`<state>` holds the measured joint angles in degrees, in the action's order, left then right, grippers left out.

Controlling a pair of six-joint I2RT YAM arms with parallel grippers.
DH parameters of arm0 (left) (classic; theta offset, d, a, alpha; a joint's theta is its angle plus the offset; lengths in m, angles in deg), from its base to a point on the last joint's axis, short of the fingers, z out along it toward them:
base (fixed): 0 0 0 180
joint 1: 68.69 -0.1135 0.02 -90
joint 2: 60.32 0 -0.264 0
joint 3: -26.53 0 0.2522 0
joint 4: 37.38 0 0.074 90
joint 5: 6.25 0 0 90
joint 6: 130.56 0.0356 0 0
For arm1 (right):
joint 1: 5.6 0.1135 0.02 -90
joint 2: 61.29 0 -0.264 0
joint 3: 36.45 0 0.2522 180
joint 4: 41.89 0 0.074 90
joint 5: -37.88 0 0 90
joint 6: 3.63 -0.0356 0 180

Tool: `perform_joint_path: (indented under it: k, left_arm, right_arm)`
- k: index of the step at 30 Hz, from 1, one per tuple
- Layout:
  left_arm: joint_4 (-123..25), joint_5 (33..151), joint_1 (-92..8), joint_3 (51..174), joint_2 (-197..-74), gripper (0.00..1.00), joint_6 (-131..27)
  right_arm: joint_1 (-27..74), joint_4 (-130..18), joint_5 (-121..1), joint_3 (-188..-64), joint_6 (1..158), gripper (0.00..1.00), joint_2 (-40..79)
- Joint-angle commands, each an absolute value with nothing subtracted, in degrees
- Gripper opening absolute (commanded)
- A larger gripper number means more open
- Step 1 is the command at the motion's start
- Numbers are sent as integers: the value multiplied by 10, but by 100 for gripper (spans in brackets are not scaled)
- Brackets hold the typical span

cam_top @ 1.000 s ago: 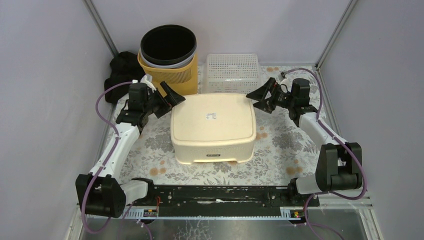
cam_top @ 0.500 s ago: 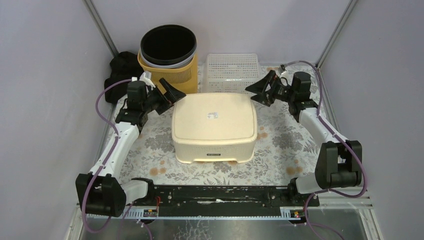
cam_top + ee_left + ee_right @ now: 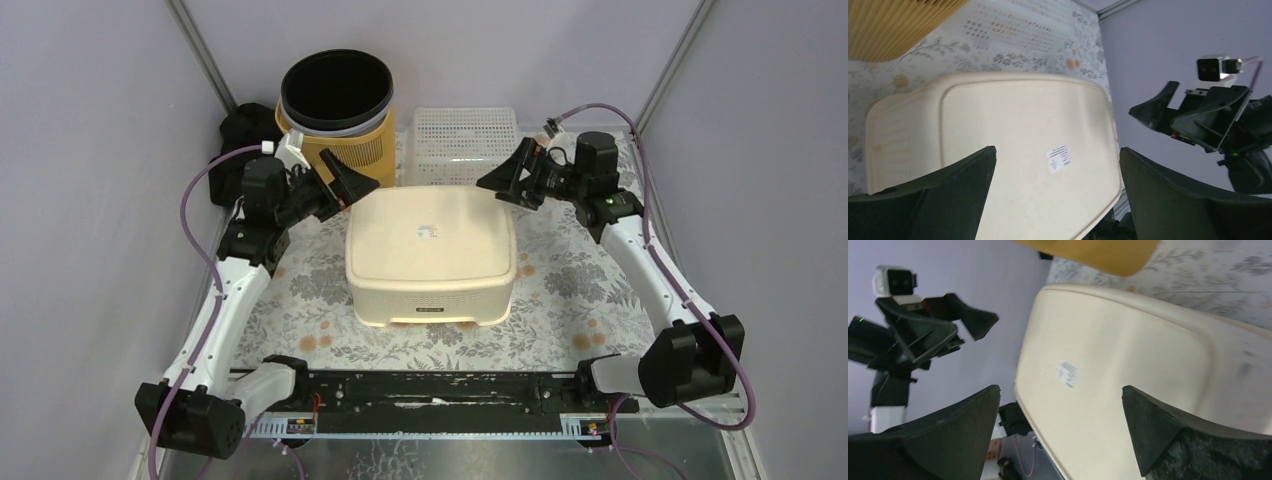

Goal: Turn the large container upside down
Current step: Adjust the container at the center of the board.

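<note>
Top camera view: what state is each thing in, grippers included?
large container: upside down, labelled base up, on the table.
left gripper: open, empty, by the container's far left corner.
right gripper: open, empty, by its far right corner.
yellow basket: upright, dark bin nested inside.
dark bin: upright, mouth open.
white mesh basket: behind the container; which way up unclear.

The large container (image 3: 430,255) is smooth, matt plastic (paper label (image 3: 428,231) on top).
</note>
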<state>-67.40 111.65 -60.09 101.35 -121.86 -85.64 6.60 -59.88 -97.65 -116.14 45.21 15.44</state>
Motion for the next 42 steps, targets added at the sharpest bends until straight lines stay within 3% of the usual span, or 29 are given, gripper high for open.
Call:
perform_joint_path:
  k: [1, 5, 8, 11, 16, 20, 27, 34, 42]
  left_arm:
    - [-755, 1061, -606, 1001, -1192, 100, -819]
    - [-778, 1034, -636, 953, -1155, 100, -823]
    - [-792, 1026, -670, 928, -1130, 100, -821]
    - [-803, 1027, -693, 908, -1117, 100, -817]
    - [-786, 1039, -700, 867, -1114, 100, -825]
    - [-778, 1041, -700, 860, -1123, 100, -826]
    - [-768, 1043, -700, 863, -1141, 100, -824]
    - [-746, 1048, -699, 854, -1162, 100, -828]
    - [-731, 1050, -693, 844, -1171, 100, -833]
  right_arm:
    - [18, -724, -867, -1176, 524, 99, 112]
    - [-72, -687, -883, -1085, 477, 97, 84]
    - [-122, -635, -895, -996, 431, 83, 58]
    - [-132, -618, -894, -926, 424, 76, 45]
    - [-132, -526, -960, -817, 400, 77, 47]
    - [-131, -344, -1013, -720, 315, 80, 52]
    - [-131, -97, -1043, -667, 229, 79, 142]
    - [-131, 114, -1072, -641, 142, 70, 267]
    - [-102, 344, -1094, -638, 26, 69, 428]
